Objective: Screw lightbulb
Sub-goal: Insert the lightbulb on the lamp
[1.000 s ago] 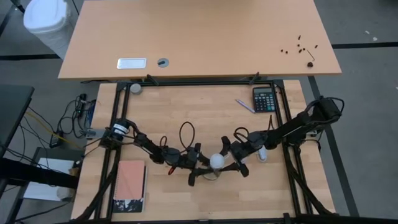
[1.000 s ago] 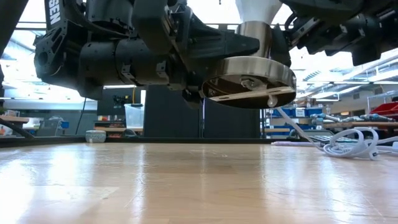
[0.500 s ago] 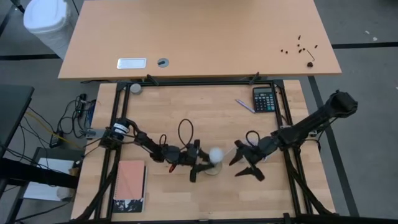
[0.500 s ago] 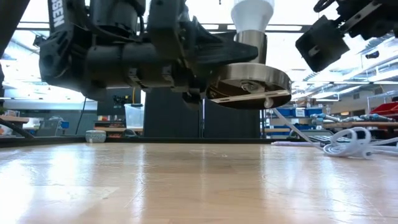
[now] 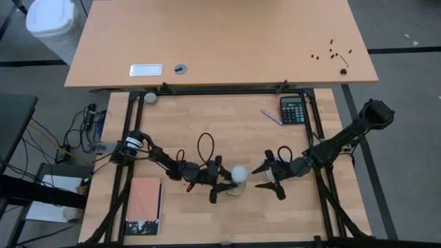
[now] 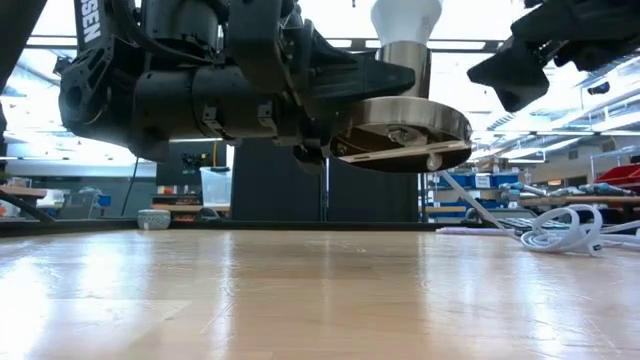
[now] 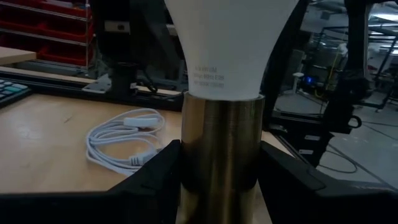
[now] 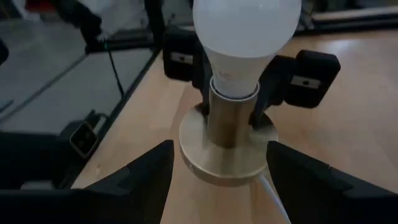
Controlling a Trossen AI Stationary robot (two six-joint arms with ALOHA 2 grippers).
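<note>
Lightbulb (image 5: 238, 173) seated upright in brass socket stem (image 7: 222, 149), globe uppermost, roughly at tabletop (image 5: 227, 120) centre, well back from the front edge. Socket stem rising from round metallic base disc (image 6: 402, 132); disc held clear of the tabletop surface in the low view, slightly tilted. Left gripper (image 5: 222, 180) positioned at 9 o'clock of the bulb, fingers (image 7: 155, 177) clamped on the socket stem from both sides, just below the bulb neck. Printed lettering visible on the bulb neck in the left wrist view. Right gripper (image 5: 269, 178) located at 3 o'clock of the bulb, near it but apart, fingers (image 8: 143, 171) spread wide and holding nothing; bulb and socket framed between them in the right wrist view without contact. White cord (image 7: 121, 137) coiled on the tabletop beyond the socket, also visible at the right of the low view. Calculator (image 5: 292, 110) at 1 o'clock of the bulb, near the tabletop's far right corner, pen (image 5: 271, 117) just beside it. Notebook (image 5: 144, 207) with salmon cover at 8 o'clock of the bulb, on the near left corner.
</note>
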